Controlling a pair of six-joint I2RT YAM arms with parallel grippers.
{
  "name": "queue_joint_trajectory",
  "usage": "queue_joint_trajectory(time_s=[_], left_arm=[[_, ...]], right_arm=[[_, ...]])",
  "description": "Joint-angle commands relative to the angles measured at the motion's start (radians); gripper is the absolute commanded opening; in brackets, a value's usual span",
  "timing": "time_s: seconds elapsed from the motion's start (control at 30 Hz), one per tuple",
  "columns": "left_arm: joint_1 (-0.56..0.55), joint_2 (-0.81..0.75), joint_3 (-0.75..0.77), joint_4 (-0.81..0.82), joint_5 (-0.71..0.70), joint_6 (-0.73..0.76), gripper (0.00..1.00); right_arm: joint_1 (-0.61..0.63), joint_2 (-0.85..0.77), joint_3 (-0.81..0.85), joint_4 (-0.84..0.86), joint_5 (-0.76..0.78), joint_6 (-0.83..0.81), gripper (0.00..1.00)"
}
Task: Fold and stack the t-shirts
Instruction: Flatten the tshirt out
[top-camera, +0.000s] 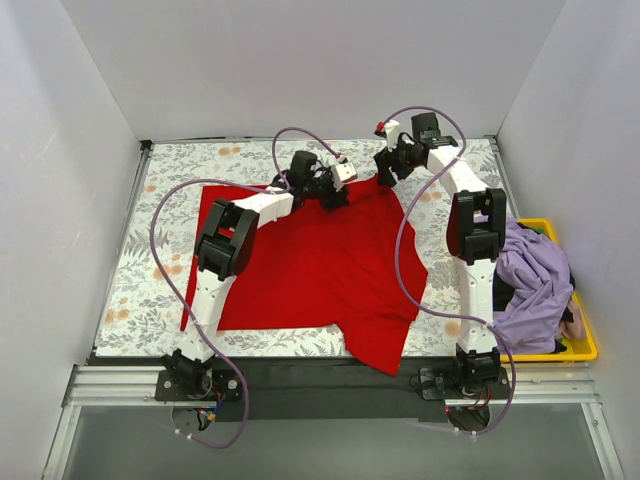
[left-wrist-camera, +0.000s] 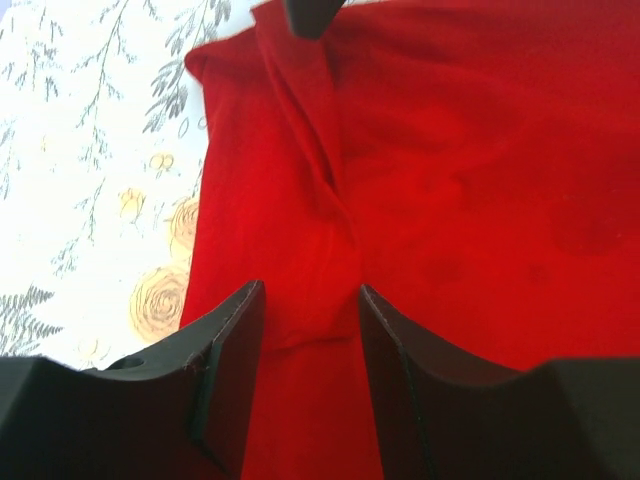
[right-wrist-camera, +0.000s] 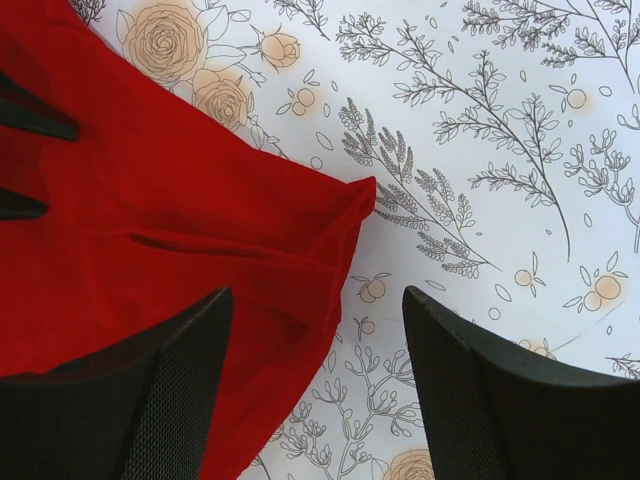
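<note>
Both sets of fingers apart: left gripper (left-wrist-camera: 305, 350) straddles a red t-shirt (top-camera: 320, 265) ridge; right gripper (right-wrist-camera: 315, 385) should close on the hem corner.

The yellow bin (top-camera: 583, 345) lies mostly hidden beneath the lilac t-shirt (top-camera: 530, 285).
</note>
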Motion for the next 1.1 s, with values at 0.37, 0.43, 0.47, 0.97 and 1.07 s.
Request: queue_joint_trajectory(time_s=[0.37,0.43,0.47,0.97,1.07], left_arm=[[-0.031,-0.009,0.011,0.017,0.005,0.023,0.33],[-0.033,-0.004,0.023,0.011,0.005,0.021,0.31],[-0.033,0.0,0.027,0.002,0.005,0.023,0.31],[-0.038,-0.023,0.017,0.104,-0.098,0.023,0.0],[-0.028,-0.027,0.014,0.192,-0.142,0.008,0.0]], right_arm=[[0.011,0.002,-0.026,0.014,-0.018,-0.042,0.49],[0.014,-0.001,-0.033,0.011,-0.02,-0.054,0.45],[0.016,-0.006,-0.035,0.009,-0.018,-0.057,0.42],[0.033,-0.021,0.042,0.044,-0.014,-0.005,0.01],[0.036,-0.038,0.045,0.116,0.005,0.047,0.01]])
